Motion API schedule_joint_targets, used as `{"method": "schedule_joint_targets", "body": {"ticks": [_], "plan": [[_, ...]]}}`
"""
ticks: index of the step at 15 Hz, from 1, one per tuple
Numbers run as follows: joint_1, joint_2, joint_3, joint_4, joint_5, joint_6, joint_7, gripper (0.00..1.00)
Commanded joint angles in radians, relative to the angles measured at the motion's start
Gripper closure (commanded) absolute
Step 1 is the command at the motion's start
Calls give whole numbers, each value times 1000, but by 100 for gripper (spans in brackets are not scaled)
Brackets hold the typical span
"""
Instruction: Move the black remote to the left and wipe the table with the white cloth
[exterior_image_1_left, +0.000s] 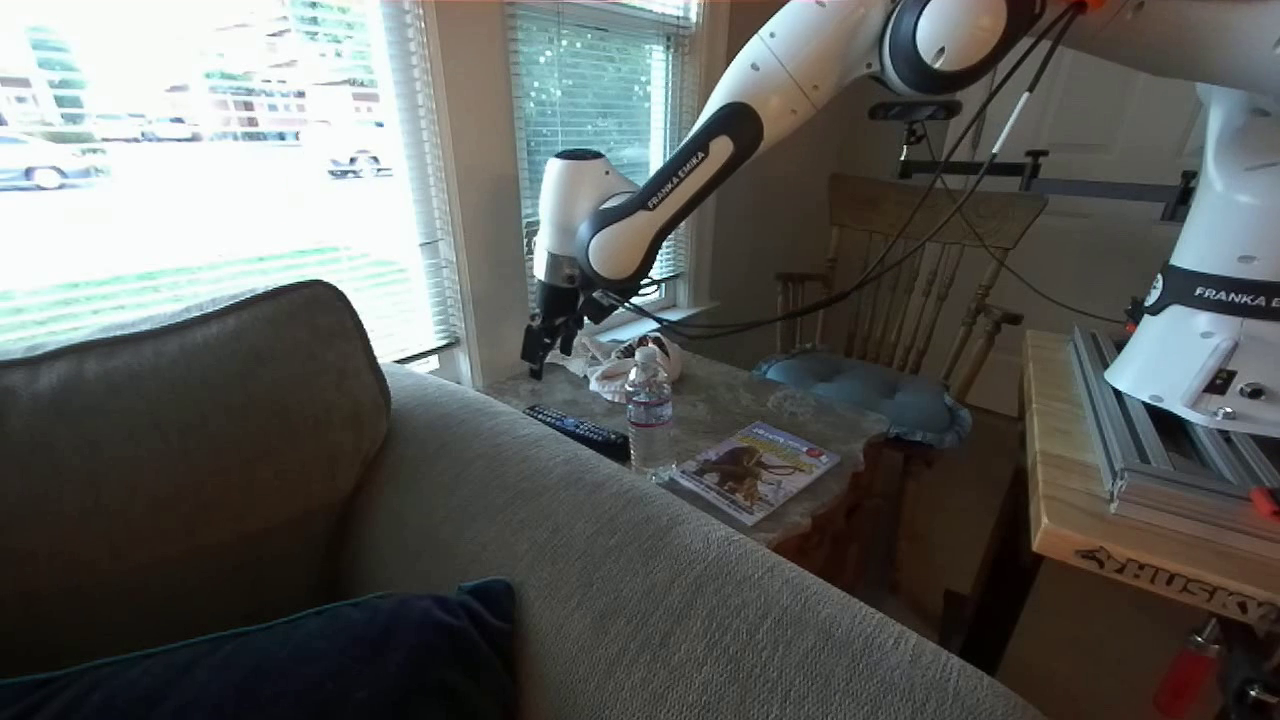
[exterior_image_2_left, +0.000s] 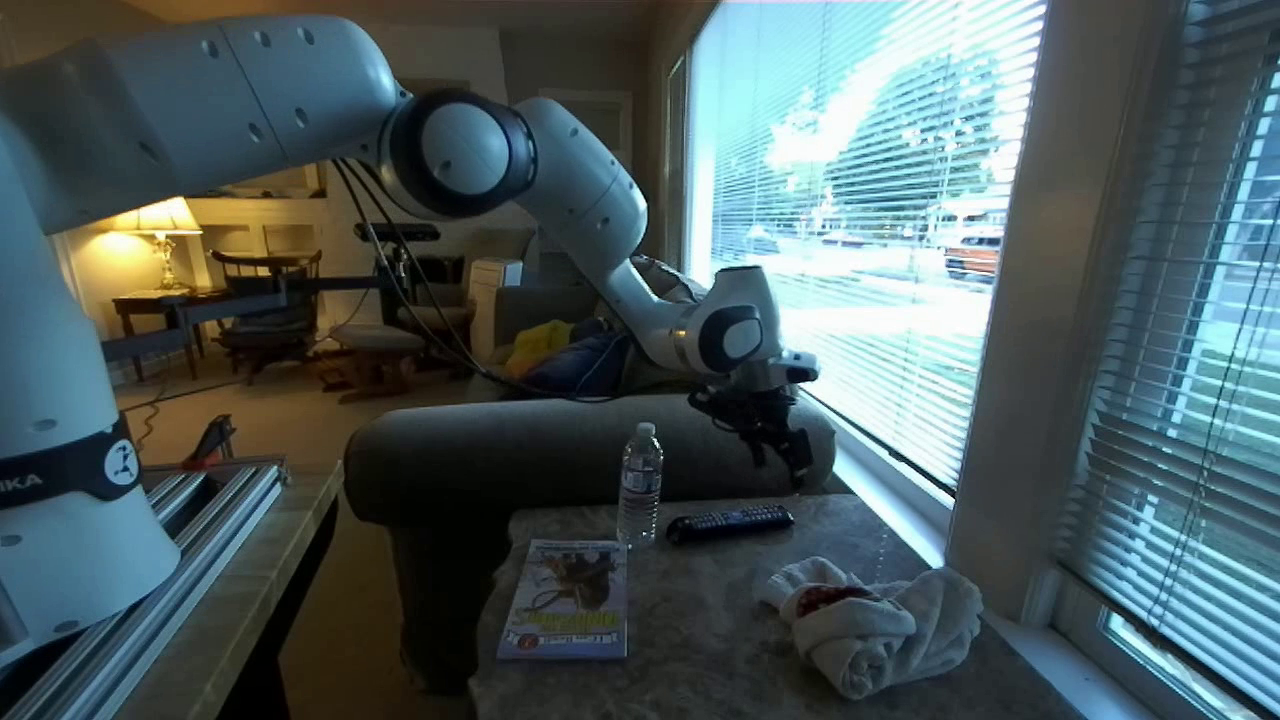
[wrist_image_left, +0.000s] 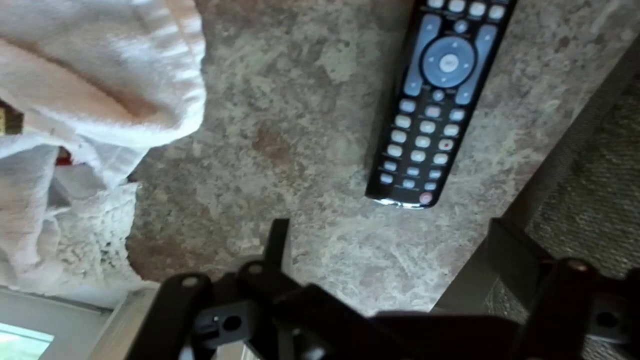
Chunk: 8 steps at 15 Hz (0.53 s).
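And there's the black remote (wrist_image_left: 432, 110), lying flat, buttons up, on the mottled bench (exterior_image_2_left: 700, 630), close to the edge along the sofa (exterior_image_1_left: 600, 540). Watch the fingers (wrist_image_left: 517, 260): spread wide, nothing between them, pointing down over the bench near the remote's window-side end. At the remote's opposite end stands the clear bottle (exterior_image_2_left: 640, 490), upright, just beside it, and right by the bottle's foot the magazine (exterior_image_2_left: 565, 600), cover up; whether those two touch, I can't tell. Over towards the window corner, the white cloth (exterior_image_2_left: 870, 645) sits in a bunched heap, well apart from the magazine, a red patch (exterior_image_2_left: 835, 598) showing among its folds. Further out, the white arm (exterior_image_2_left: 590, 190) stretches across from the wooden worktop (exterior_image_1_left: 1060, 470), and in an exterior view a wooden chair (exterior_image_1_left: 937, 207) with a blue cushion (exterior_image_1_left: 860, 390) stands by the bench. Behind the fingers, bright daylight through the blinds (exterior_image_2_left: 850, 250)!
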Motion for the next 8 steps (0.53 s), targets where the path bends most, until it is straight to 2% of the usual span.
{"method": "schedule_joint_targets", "body": {"ticks": [1,4,8], "plan": [[-52,-166,28,-239,-32,64,-148,0],[-76,-247,2,-357,-21,97,-210,0],[-81,-299,-68,-450,-30,111,-180,0]]}}
